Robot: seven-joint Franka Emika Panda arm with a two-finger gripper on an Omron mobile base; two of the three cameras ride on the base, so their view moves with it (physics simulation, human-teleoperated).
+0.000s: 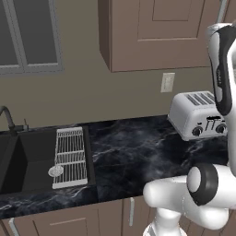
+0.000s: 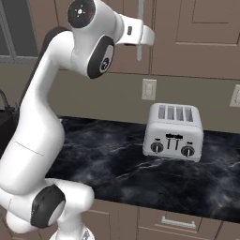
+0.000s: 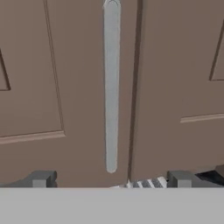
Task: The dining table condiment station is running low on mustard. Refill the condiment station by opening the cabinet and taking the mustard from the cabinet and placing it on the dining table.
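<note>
Brown wooden wall cabinet (image 3: 65,87) shut, door judged rigid and hinged; long silver bar handle (image 3: 111,87) best grasped mid-length; two-finger gripper (image 3: 111,180) spread wide, empty, below it.

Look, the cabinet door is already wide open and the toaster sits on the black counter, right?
Not quite. The cabinet door is closed, as the hand view shows: its silver handle lies flat against the shut door, with the end effector in front of it. The toaster does sit on the black counter.
</note>
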